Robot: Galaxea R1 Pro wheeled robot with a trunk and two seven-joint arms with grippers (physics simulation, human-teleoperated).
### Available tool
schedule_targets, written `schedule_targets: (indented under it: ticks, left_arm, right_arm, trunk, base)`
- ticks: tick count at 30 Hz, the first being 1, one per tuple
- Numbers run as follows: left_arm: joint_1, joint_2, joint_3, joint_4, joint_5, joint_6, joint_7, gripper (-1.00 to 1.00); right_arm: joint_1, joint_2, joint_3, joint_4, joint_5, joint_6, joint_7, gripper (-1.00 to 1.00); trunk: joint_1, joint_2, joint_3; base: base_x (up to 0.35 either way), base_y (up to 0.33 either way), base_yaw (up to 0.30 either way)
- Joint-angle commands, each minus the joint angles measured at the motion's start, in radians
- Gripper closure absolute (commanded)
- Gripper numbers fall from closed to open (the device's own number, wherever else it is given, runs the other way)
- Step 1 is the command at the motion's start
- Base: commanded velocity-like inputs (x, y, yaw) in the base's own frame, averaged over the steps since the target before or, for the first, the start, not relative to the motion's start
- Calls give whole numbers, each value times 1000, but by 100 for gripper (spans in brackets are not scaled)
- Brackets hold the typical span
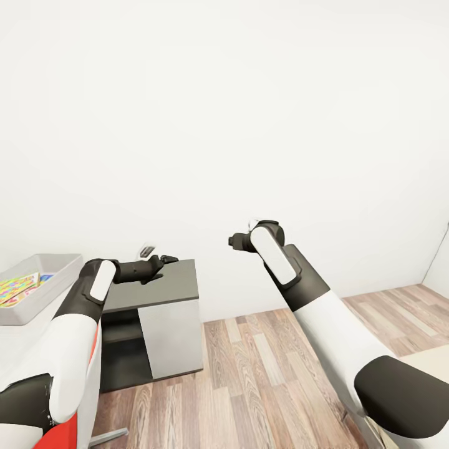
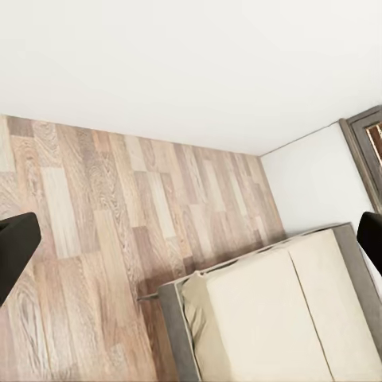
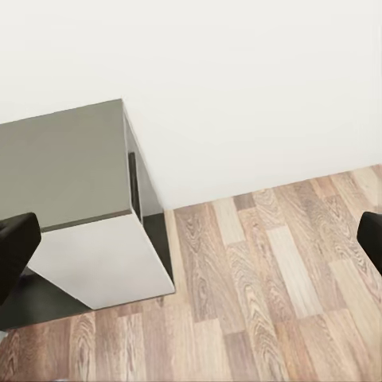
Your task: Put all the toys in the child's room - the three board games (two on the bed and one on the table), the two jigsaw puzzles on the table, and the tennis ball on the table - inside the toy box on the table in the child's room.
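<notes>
From the head camera, a plain white wall rises over a wood-plank floor (image 1: pixel 268 374) of pale brown boards with visible grain. At far left, one light grey toy box (image 1: pixel 47 287) with sloping sides and a thick rim sits on the pale bench (image 1: pixel 19 343), and a multicoloured jigsaw puzzle (image 1: pixel 17 287) of yellow, pink and green pieces lies flat inside it. Beside the bench stands one lower cabinet (image 1: pixel 159 312) with a dark grey top, a white side panel and a dark open shelf. Two white-and-black arms reach forward; the left end effector (image 1: pixel 163 259) hangs over the cabinet top, and the right end effector (image 1: pixel 236 241) is raised before the wall. The left wrist camera shows the plank floor, a wall corner and the bed (image 2: pixel 278 318), a cream mattress in two sections on a grey frame; the dark fingertips (image 2: pixel 16 251) stand wide apart, released and empty. The right wrist camera shows the cabinet and floor, its fingertips (image 3: pixel 16 251) likewise spread apart, gripping nothing.
</notes>
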Motion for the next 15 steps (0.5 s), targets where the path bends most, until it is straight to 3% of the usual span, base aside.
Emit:
schedule_targets:
  ticks: [1, 9, 15]
  left_arm:
    - [-1, 0, 2, 0, -9, 4, -11, -100]
    - [-1, -1, 1, 0, -9, 4, -9, -100]
    - [-1, -1, 1, 0, -9, 4, -7, -100]
  right_arm:
    - [-1, -1, 1, 1, -10, -4, -10, -100]
    - [-1, -3, 1, 10, -11, -11, -9, -100]
    - [-1, -4, 1, 11, -11, -12, -9, -100]
  trunk:
    - [0, -1, -1]
    - [0, -1, -1]
    - [0, -1, -1]
  base:
    - [0, 0, -79]
    - [-6, 0, -208]
    - [-184, -15, -273]
